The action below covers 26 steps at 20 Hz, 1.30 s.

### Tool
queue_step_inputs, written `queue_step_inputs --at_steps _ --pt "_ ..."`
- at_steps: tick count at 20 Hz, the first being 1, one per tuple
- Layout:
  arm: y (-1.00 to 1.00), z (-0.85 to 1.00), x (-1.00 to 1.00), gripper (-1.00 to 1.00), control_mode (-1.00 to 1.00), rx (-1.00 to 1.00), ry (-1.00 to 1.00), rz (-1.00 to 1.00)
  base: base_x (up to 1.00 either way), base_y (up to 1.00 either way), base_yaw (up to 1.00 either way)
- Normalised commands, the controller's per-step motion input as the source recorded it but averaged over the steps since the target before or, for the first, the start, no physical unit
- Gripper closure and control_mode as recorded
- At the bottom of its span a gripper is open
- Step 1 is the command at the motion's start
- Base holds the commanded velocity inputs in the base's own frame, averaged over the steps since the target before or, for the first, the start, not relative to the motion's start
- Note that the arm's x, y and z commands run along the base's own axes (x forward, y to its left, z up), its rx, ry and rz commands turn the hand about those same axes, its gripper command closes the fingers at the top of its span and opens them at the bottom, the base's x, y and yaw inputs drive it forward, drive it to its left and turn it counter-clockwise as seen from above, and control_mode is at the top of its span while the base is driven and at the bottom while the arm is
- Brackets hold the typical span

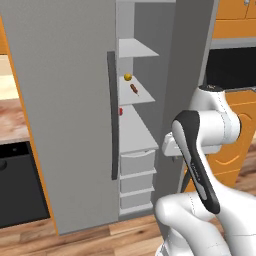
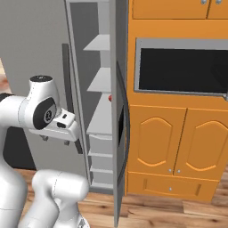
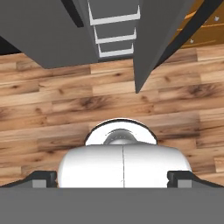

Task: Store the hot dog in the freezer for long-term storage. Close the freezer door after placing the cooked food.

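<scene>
The hot dog (image 1: 134, 89) lies on a white middle shelf inside the open freezer (image 1: 136, 107), just below a small yellow ball (image 1: 128, 76). A small red lump (image 1: 120, 111) sits at the edge of the shelf under it. The freezer door (image 1: 189, 60) stands swung out to the right and appears edge-on in the right base view (image 2: 119, 111), with its dark curved handle (image 2: 127, 129). My gripper (image 1: 175, 158) (image 2: 55, 140) hangs outside the freezer at drawer height, pointing down at the floor. In the hand view its fingertips (image 3: 43, 179) stand wide apart, open with nothing between them.
The wider grey fridge door (image 1: 65, 100) with its dark handle (image 1: 113, 115) stays closed on the left. White drawers (image 1: 136, 163) fill the freezer's lower part. Orange cabinets (image 2: 178, 138) and a built-in oven (image 2: 182, 67) stand right of the freezer door. A black appliance (image 1: 20, 185) sits low left on the wood floor (image 3: 52, 109).
</scene>
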Motion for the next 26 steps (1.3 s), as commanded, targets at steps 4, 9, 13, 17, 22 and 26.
queue_step_inputs --at_steps 4,9,13,17,22,26 --pt "0.0 0.0 0.0 -1.0 1.0 0.0 0.0 0.0 0.0 0.0 0.0" --pt "0.0 0.0 0.0 -1.0 1.0 0.0 0.0 0.0 0.0 0.0 0.0" --pt "-0.2 0.0 0.0 -1.0 -1.0 0.06 -0.04 0.02 0.0 0.0 0.0" --pt "-0.75 0.03 0.02 -1.0 -1.0 0.23 -0.08 0.14 0.0 0.0 0.0" --pt "-0.94 0.11 0.0 -1.0 -1.0 0.31 -0.05 0.13 0.0 0.0 0.0" --pt "-0.82 0.12 0.08 -1.0 -1.0 0.28 0.0 0.1 0.0 0.0 0.0"
